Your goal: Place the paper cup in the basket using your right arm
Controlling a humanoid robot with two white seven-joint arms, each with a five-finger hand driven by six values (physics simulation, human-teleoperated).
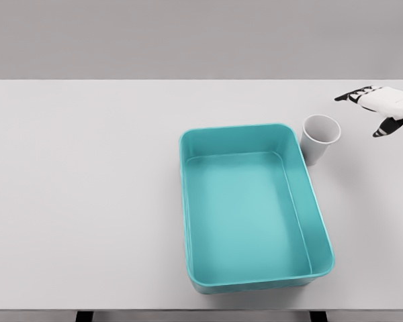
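Paper cup point(320, 136) stood upright on the counter point(87, 201), white, its open mouth facing up, just beside the far right corner of the basket point(255, 285). From my head view I could not tell whether cup and basket wall touched or were a hair apart; the cup's lower part was hidden behind the basket's rim. The cup sat outside the basket, not in it.

The basket was a teal rectangular tub with rounded corners, lying with its long side running away from me, slightly turned so its near end sat further to the right than its far end. Its inside showed only bare teal floor and walls.

My right hand point(384, 107) came in from the right edge of the picture, at about the height of the cup and a little beyond it, near the cup but clearly apart from it. My fingers point(354, 95) were spread and stretched toward the left, pointing roughly over the cup's far side, with the thumb point(387, 127) hanging lower and apart from the others. They had hold of nothing. I could not tell how high the hand was above the counter, only that it touched neither cup nor basket.

The counter itself was a pale grey slab against a grey wall, its near edge showing at the bottom.
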